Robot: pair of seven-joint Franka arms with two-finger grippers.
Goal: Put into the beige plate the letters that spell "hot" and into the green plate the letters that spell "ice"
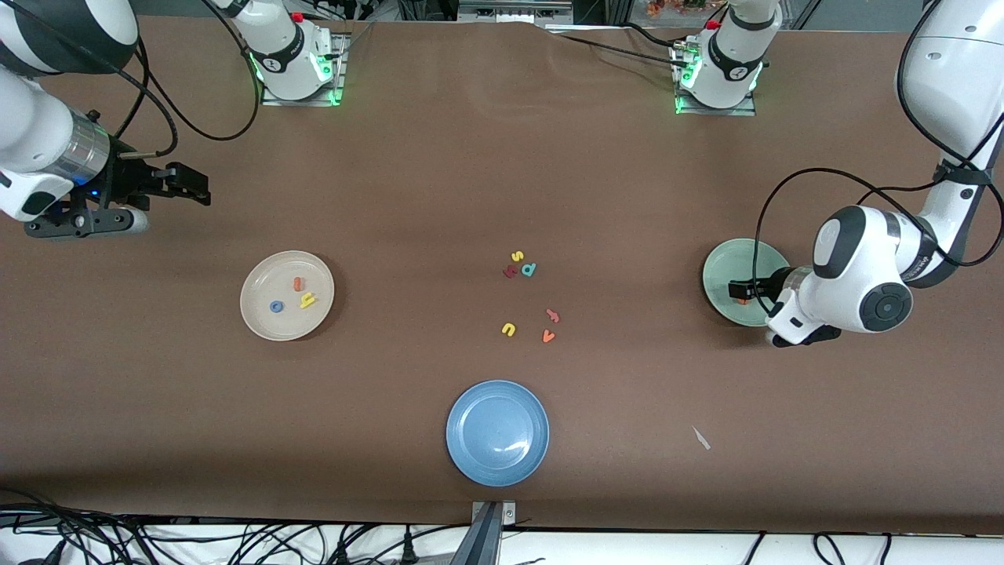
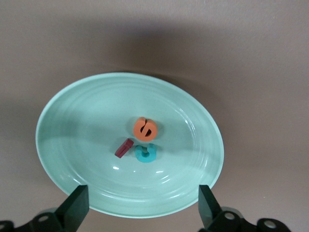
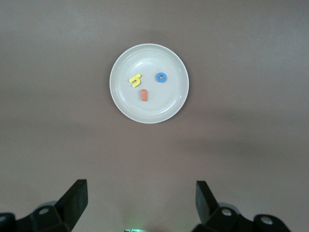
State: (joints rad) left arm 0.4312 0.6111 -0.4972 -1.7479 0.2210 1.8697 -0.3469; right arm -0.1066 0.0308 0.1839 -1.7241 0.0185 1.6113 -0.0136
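Observation:
The green plate lies toward the left arm's end of the table. In it rest the orange e, the dark red i and the teal c, close together near the middle of the plate. My left gripper hovers open over this plate, holding nothing. The beige plate holds the yellow h, the blue o and the orange t. My right gripper waits open and empty over bare table at the right arm's end.
A blue plate sits nearest the front camera, mid-table. Loose letters lie mid-table: a yellow s, a dark red letter, a teal letter, an orange letter, a yellow u and an orange v.

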